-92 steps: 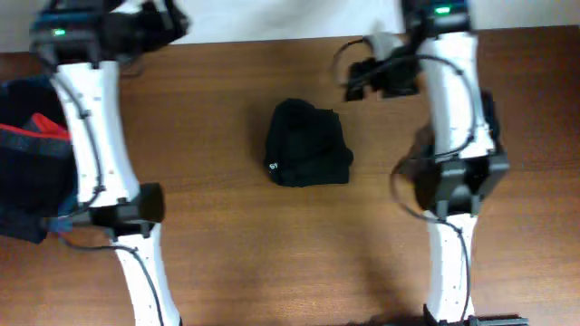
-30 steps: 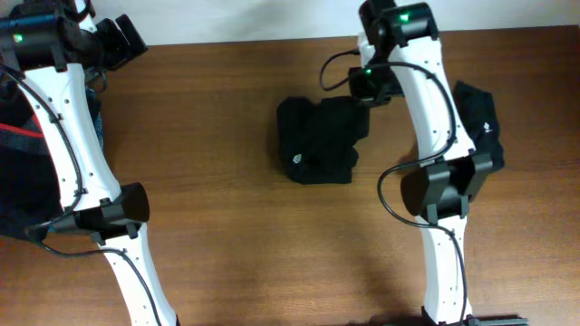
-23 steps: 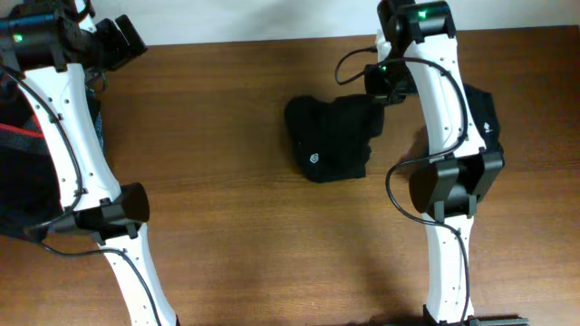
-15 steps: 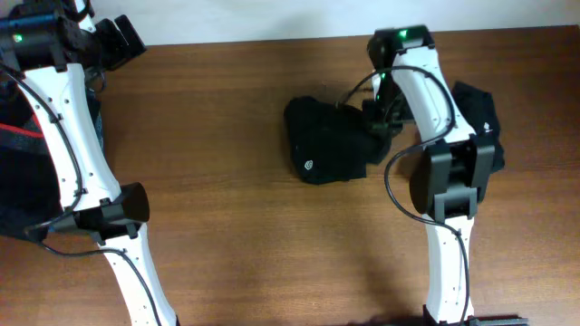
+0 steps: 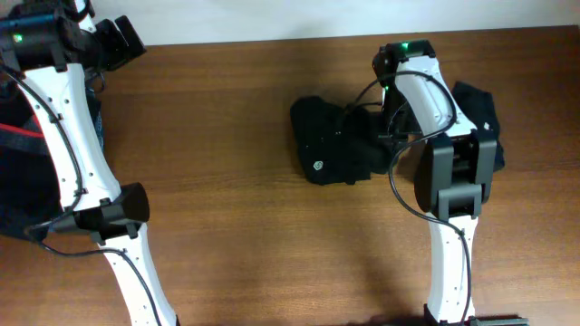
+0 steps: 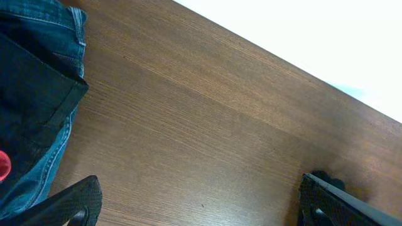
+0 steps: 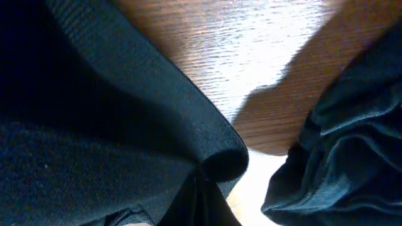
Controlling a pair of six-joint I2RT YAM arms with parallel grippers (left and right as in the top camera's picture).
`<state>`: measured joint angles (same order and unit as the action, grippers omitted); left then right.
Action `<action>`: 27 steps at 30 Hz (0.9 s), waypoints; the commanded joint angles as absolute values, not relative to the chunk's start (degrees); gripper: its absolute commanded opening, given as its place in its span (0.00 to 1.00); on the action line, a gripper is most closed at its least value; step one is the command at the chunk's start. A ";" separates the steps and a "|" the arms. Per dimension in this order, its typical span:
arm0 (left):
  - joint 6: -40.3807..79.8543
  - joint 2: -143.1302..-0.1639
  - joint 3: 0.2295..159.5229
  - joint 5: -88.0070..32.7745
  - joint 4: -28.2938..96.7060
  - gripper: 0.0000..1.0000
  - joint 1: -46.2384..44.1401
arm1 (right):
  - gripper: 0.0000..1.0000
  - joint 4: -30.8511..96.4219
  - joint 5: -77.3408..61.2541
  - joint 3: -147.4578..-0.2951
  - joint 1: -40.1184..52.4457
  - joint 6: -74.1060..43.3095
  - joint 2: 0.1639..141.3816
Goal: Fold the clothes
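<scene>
The clothes show as a folded black shirt [image 5: 331,145] with a small white logo mark [image 5: 317,166], lying mid-table. My right gripper [image 5: 385,129] sits low at the shirt's right edge, shut on a fold of it. In the right wrist view the black shirt [image 7: 119,119] fills the left side and its rolled edge is pinched at my right gripper [image 7: 207,204]. A second plain black piece [image 5: 478,107] lies just right of the arm, and this black piece [image 7: 342,147] lies on the table close beside the pinched fold. My left gripper [image 6: 201,210] is open over bare wood at the far left.
A pile of blue denim [image 6: 44,94] and a black piece with red stripes [image 5: 18,136] lies at the table's left edge, under the left arm. The table's far edge [image 6: 282,59] runs just behind my left gripper.
My right gripper has pulled the black shirt a little to the right, toward the plain black piece, and the arm has swung down over it. The left arm has stayed still over the last second.
</scene>
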<state>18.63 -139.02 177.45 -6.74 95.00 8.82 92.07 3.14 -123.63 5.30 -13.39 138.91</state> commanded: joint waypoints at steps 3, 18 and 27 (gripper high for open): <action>17.04 -138.80 178.01 -5.89 95.20 0.99 8.91 | 0.04 89.84 5.28 -120.77 4.73 -14.50 137.23; 17.04 -138.80 178.01 -5.93 95.26 0.99 8.91 | 0.99 95.22 0.01 -139.50 0.93 -9.87 137.16; 15.18 -138.87 177.47 -6.37 96.29 0.99 8.91 | 0.99 97.36 -12.21 -151.11 7.03 -3.42 135.59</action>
<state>17.54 -139.02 177.45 -6.57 95.85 8.82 97.01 -9.41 -150.30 4.73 -5.50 136.94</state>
